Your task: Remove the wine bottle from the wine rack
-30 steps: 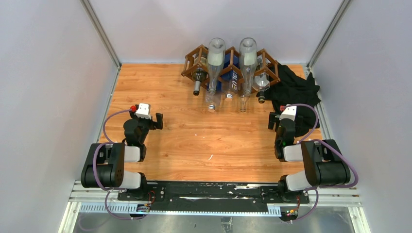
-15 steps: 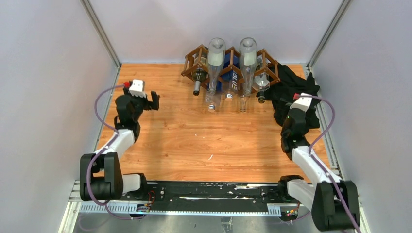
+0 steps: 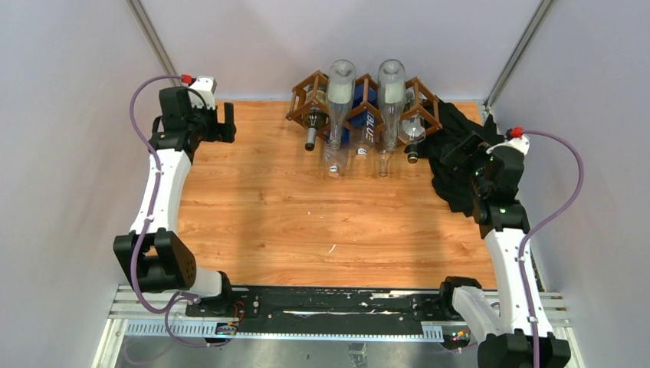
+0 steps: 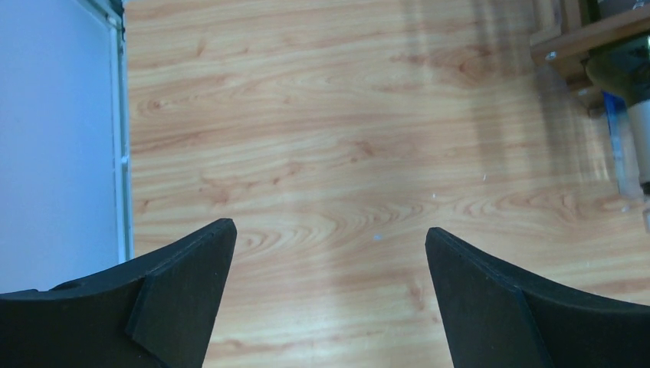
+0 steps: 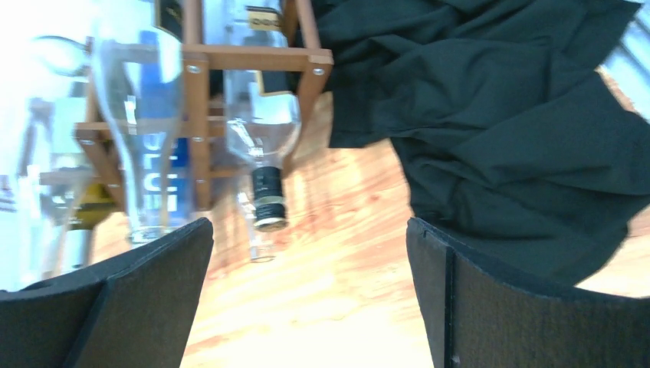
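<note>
The dark brown lattice wine rack (image 3: pixel 297 103) stands at the back of the table and holds several bottles, necks pointing forward. Two clear bottles (image 3: pixel 339 96) lie on top, and a blue-labelled bottle (image 3: pixel 369 126) lies between them. A dark bottle (image 3: pixel 311 136) sits in the left cell and a black-capped bottle (image 3: pixel 412 147) in the right. My left gripper (image 3: pixel 224 123) is open and empty over bare table (image 4: pixel 329 153), left of the rack. My right gripper (image 3: pixel 462 151) is open and empty just right of the rack (image 5: pixel 196 84), facing the black-capped bottle (image 5: pixel 268 195).
A crumpled black cloth (image 3: pixel 467 142) lies right of the rack, under and behind my right gripper, and fills the right of the right wrist view (image 5: pixel 498 115). White walls close in the table on the left, the right and the back. The rack's left corner (image 4: pixel 579 38) shows in the left wrist view.
Both arms have stretched from folded poses near the front to the back of the table. The left went to the back left, the right beside the rack. The bottles have not moved.
</note>
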`<state>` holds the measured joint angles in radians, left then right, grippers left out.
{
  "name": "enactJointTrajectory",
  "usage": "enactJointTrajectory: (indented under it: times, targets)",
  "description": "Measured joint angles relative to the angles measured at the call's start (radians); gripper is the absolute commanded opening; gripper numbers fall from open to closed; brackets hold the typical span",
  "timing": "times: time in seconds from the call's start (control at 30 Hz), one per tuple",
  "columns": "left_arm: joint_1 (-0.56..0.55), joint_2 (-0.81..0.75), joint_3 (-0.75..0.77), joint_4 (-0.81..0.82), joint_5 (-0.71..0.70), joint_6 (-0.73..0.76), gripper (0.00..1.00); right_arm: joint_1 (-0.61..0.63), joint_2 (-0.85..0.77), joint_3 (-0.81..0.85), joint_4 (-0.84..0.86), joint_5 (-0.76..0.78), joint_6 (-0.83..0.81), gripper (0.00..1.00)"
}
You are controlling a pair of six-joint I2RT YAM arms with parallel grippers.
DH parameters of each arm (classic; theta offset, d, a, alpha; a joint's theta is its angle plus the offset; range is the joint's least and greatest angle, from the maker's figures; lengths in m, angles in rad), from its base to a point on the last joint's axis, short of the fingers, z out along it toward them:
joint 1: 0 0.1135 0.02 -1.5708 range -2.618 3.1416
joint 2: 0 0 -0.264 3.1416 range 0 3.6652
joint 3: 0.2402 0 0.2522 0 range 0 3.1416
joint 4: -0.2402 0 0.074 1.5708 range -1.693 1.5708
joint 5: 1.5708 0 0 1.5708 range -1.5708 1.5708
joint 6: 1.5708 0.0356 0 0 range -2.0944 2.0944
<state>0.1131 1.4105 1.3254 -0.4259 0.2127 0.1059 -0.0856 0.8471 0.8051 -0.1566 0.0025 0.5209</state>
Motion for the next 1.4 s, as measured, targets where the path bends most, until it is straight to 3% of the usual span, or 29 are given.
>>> enactJointTrajectory:
  times: [0.23, 0.37, 0.73, 0.9, 1.2, 1.4]
  targets:
    - [0.025, 0.0, 0.055, -0.209, 0.02, 0.018, 1.0, 0.0, -0.03, 0.056, -0.074, -0.143, 0.1, 1.0]
    - [0.025, -0.007, 0.055, -0.269, 0.04, 0.014, 1.0, 0.019, 0.034, 0.103, -0.129, -0.204, 0.11, 1.0]
    - [0.025, -0.016, 0.084, -0.383, 0.08, 0.015, 1.0, 0.455, 0.342, 0.517, -0.274, -0.076, 0.048, 0.99]
    - [0.025, -0.024, 0.085, -0.415, 0.105, 0.016, 1.0, 0.62, 0.566, 0.724, -0.323, 0.009, 0.019, 0.95]
    - [0.025, -0.043, 0.104, -0.453, 0.157, 0.019, 1.0, 0.708, 0.898, 1.001, -0.434, 0.098, -0.017, 0.9]
    - [0.025, -0.056, 0.114, -0.471, 0.185, 0.026, 1.0, 0.71, 1.01, 1.104, -0.472, 0.117, -0.021, 0.87]
